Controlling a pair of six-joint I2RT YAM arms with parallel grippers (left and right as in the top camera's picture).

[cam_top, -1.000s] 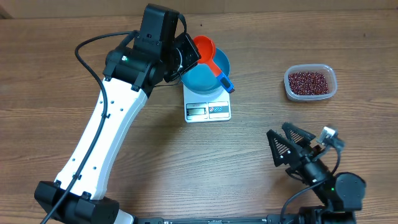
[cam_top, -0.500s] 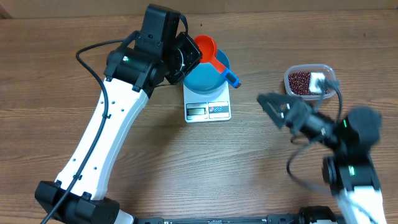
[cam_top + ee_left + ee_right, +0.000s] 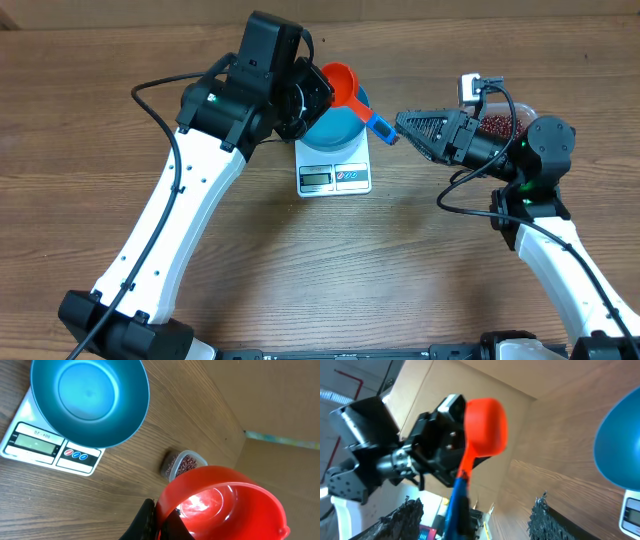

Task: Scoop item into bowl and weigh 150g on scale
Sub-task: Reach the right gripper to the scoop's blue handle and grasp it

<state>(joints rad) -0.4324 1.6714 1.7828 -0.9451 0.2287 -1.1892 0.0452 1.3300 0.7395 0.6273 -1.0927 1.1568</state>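
A: Change first. The right gripper [image 3: 402, 130] has swung up from the 5 o'clock corner of the table [image 3: 300, 265] and now sits just beside the scoop's handle [image 3: 378, 125]. The left arm has barely shifted.

B: Right gripper state?

A: Jaws apart, holding nothing. In the wrist view the blue handle runs up between its fingers [image 3: 405, 517], with no contact that I can see.

B: And the left?

A: The left gripper [image 3: 156, 522] is clamped on the rim of the red scoop [image 3: 342, 82]. The cup is empty and held above the bowl's 1 o'clock rim, with the handle sticking out toward 4 o'clock.

B: Bowl and scale?

A: The blue bowl [image 3: 90, 395] is empty and sits on the white scale [image 3: 335, 178], display on the 6 o'clock edge. The reading is too small to tell.

B: Where are the beans?

A: All the beans [image 3: 186, 463] are in the clear tub [image 3: 170, 467], at 3 o'clock of the bowl and well apart from it. In the overhead view the tub is partly hidden behind the right arm.

B: Which step is this?

A: It looks like a scoop handover, left to right. Nothing has been scooped yet and weighing hasn't begun.

B: Next move?

A: My call is that the right closes squarely on the handle first, and only then the left lets go. Otherwise the scoop drops into the bowl. After that it goes out to the tub at 3 o'clock to dig.
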